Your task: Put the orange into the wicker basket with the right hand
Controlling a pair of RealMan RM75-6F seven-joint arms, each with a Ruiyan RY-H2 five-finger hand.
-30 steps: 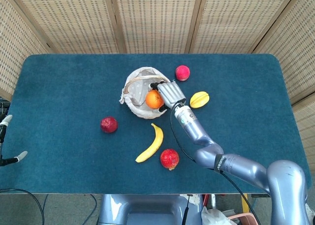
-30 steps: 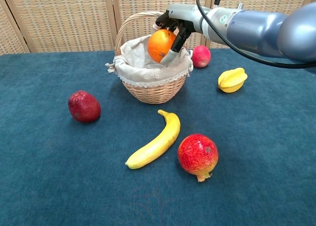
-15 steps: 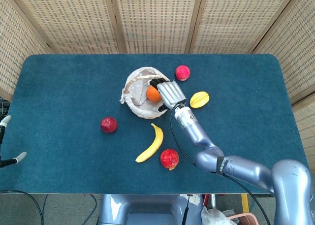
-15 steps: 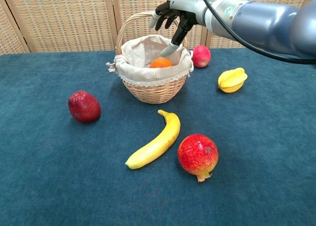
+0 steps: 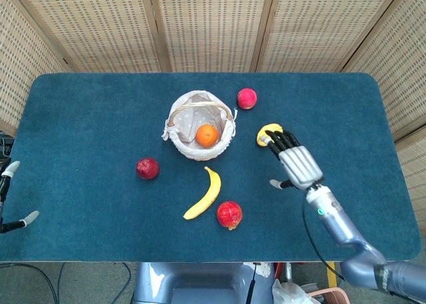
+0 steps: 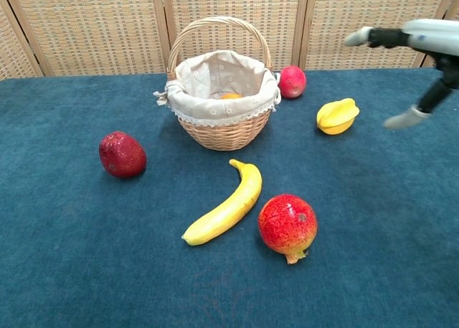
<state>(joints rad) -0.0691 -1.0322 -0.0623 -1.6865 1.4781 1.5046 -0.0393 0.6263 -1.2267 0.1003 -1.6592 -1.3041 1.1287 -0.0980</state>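
Observation:
The orange (image 5: 207, 136) lies inside the wicker basket (image 5: 181, 115), on its white cloth lining; in the chest view only a sliver of the orange (image 6: 230, 95) shows above the basket's rim (image 6: 226, 112). My right hand (image 5: 295, 162) is open, fingers spread, holding nothing, well to the right of the basket and just below the yellow starfruit (image 5: 267, 132). In the chest view the right hand (image 6: 414, 59) hovers at the far right edge. Only two fingertips of my left hand (image 5: 13, 195) show at the left edge of the head view.
A banana (image 5: 206, 193) and a red pomegranate (image 5: 229, 214) lie in front of the basket. A dark red fruit (image 5: 147, 168) sits to its left, a pink-red fruit (image 5: 247, 98) behind it to the right. The blue table (image 5: 86, 118) is backed by woven screens.
My right hand let go of the orange over the basket, the orange dropped onto the lining, and the hand drew back to the right past the starfruit.

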